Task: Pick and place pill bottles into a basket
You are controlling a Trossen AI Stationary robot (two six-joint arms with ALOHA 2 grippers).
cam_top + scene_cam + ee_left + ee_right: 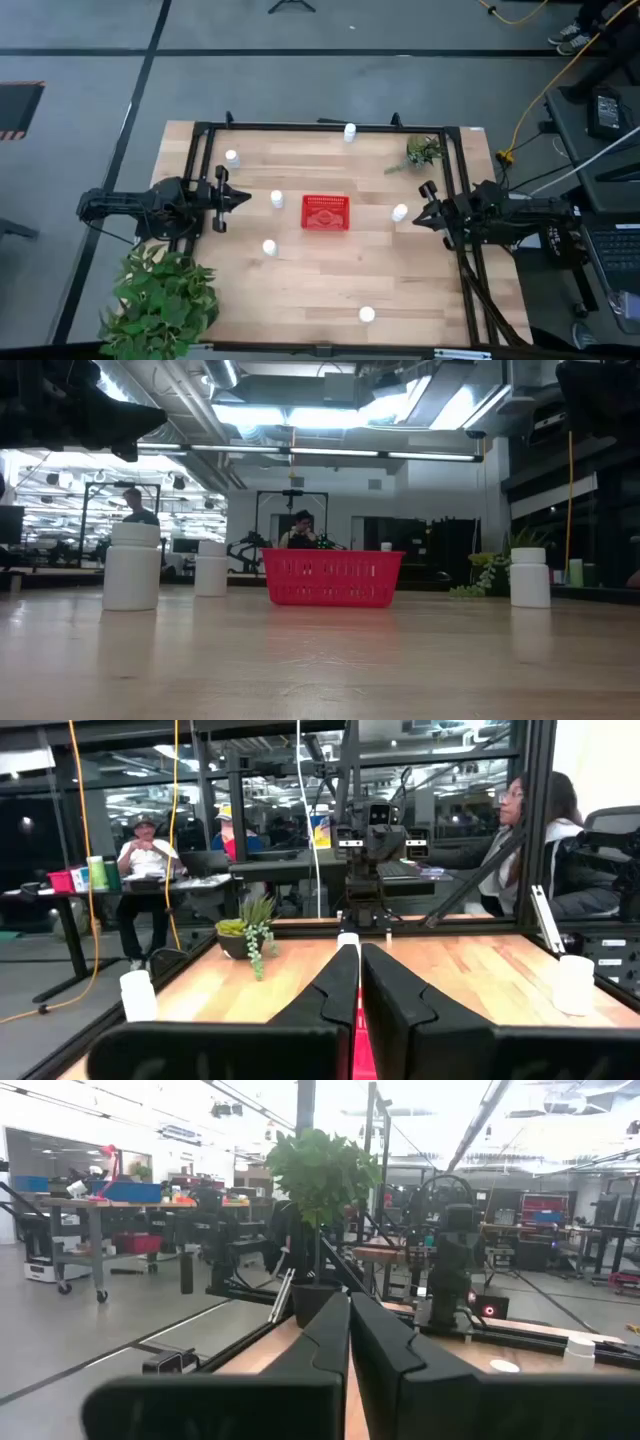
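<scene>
Bottles are sitting scattered over the table (330, 270), none of them in the basket (325, 213) yet, so the task is judged to be only starting. The basket is standing near the table's middle and looks empty from above. One bottle (277, 199) is standing just left of it, another (269, 247) a little nearer the front, a third (232, 157) toward the back left, a fourth (350, 131) at the back edge, a fifth (400, 212) to the right of the basket, and the sixth (367, 315) near the front edge, well apart from the rest.

The left gripper (240, 198) is waiting at the table's left edge, its fingers (335, 990) pressed together with nothing between them. The right gripper (422, 208) is hovering at the right edge, close to the fifth bottle, its fingers (325, 1340) likewise closed on nothing.

The step in hand appears to be choosing and reaching for a first bottle. Either arm would need to spread its fingers, move over the nearest bottle, come down around it, then carry it above the basket. These small, light bottles could tip if nudged off-centre.
</scene>
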